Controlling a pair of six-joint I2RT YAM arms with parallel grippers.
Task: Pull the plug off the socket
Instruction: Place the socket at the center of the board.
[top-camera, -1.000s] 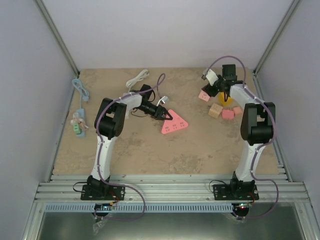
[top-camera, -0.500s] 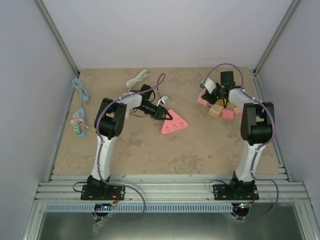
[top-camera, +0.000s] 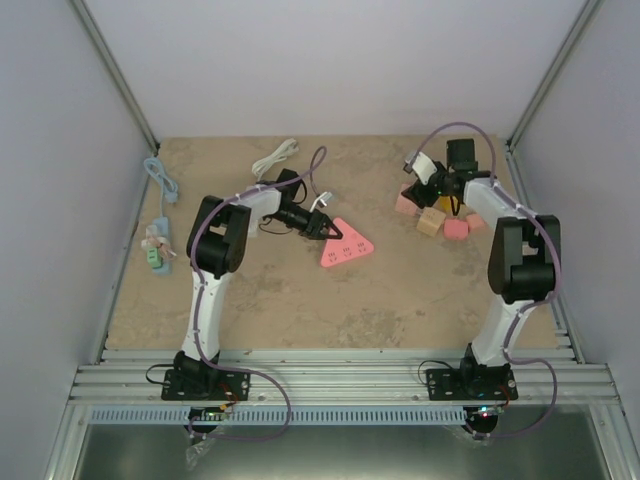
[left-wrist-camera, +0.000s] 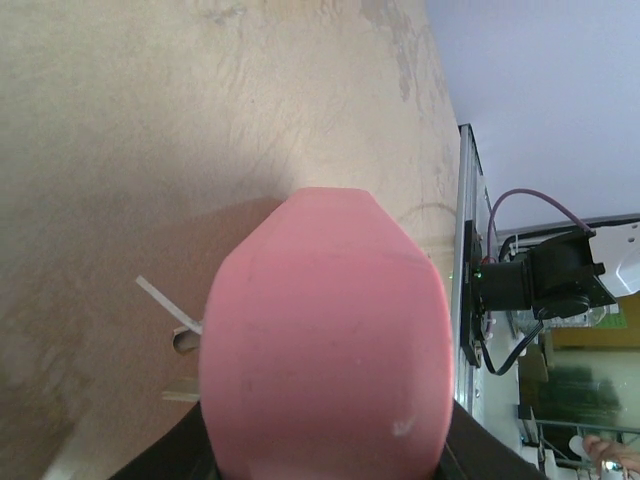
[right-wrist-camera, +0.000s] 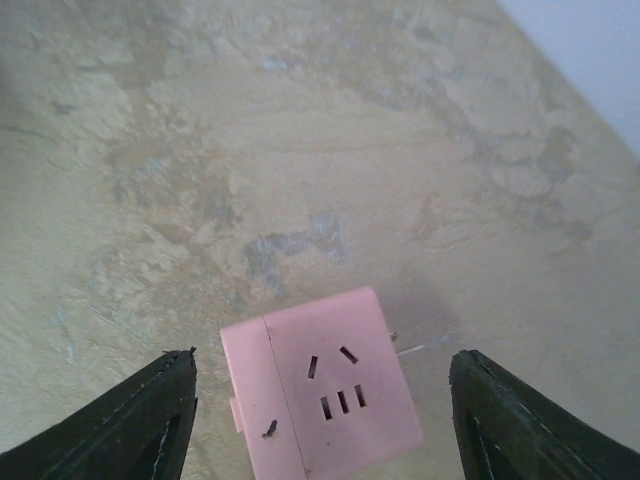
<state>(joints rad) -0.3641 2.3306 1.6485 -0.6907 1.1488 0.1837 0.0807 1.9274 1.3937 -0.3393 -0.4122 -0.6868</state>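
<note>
Socket: smooth pink rounded triangle, probably plastic, in left fingers.

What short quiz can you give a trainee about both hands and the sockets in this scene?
1. True or false: the right hand is closed on the pink cube socket.
2. Which hand grips the pink triangular socket? A) the left hand B) the right hand C) neither
3. In the right wrist view, are the slots on the cube socket's visible face occupied or free?
Key: 1 false, it is open above it; 2 A; 3 free.
</note>
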